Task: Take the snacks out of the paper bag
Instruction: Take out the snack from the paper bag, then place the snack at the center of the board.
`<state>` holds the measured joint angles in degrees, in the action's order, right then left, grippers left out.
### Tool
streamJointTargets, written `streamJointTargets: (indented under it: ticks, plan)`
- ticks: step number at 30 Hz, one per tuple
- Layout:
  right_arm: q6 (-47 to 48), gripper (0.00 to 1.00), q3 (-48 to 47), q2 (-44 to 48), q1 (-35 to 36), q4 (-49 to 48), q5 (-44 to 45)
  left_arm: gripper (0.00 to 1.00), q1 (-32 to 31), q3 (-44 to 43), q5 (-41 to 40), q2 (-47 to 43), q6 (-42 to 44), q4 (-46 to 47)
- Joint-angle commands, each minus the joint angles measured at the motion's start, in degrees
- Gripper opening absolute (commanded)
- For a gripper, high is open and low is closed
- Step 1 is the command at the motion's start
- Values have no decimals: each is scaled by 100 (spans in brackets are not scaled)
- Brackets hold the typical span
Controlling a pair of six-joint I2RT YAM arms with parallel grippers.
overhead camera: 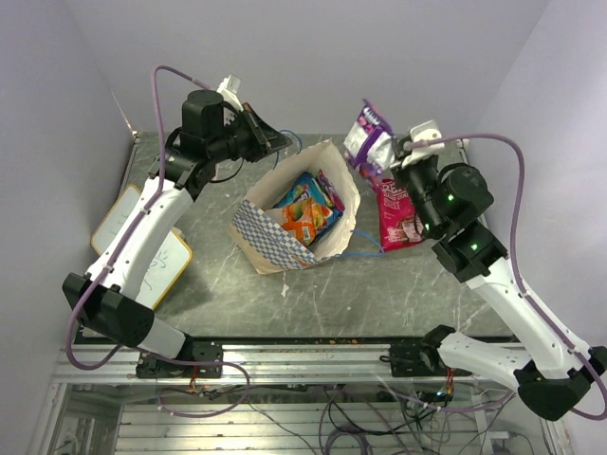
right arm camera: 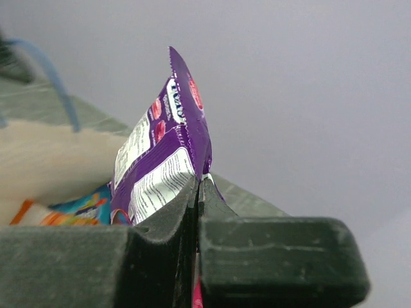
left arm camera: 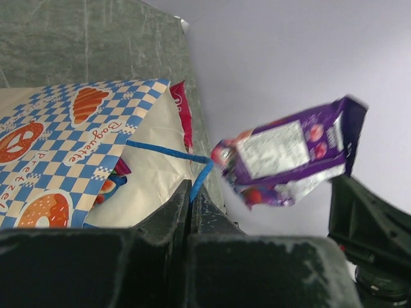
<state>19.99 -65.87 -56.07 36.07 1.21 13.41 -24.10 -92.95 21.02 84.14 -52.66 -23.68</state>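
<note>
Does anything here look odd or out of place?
The paper bag leans askew, its mouth pulled wide by the left gripper pinching one blue cord handle. Orange crumbs also speckle the table's near edge.

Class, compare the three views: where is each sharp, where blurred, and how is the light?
Top view: soft, even light, sharp throughout, a faint shadow on the table. Left wrist view: the purple packet is smeared at its edges, the print on the paper bag crisp. Right wrist view: the packet is fairly sharp, the bag behind it out of focus.
</note>
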Motion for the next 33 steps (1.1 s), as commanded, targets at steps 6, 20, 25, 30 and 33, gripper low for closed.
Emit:
streamJointTargets:
  ticks: [6,20,25,30,33]
  plan:
    - [-1140,0,-669,-785,-1376,-1,1291,7,19,-229,62,-156,94,-224]
    - [-2602,0,518,-1562,-2636,-939,-371,7,19,-320,441,-255,134,-343]
    - [-3141,0,1111,-1740,-2786,-1245,-670,7,19,-587,455,-128,156,-504]
    - [-3307,0,2059,-1826,-3070,-2079,-800,7,19,-534,564,-82,-41,-465]
    - [-3469,0,2453,-1767,-3280,-2058,-570,7,20,-748,564,31,15,-791]
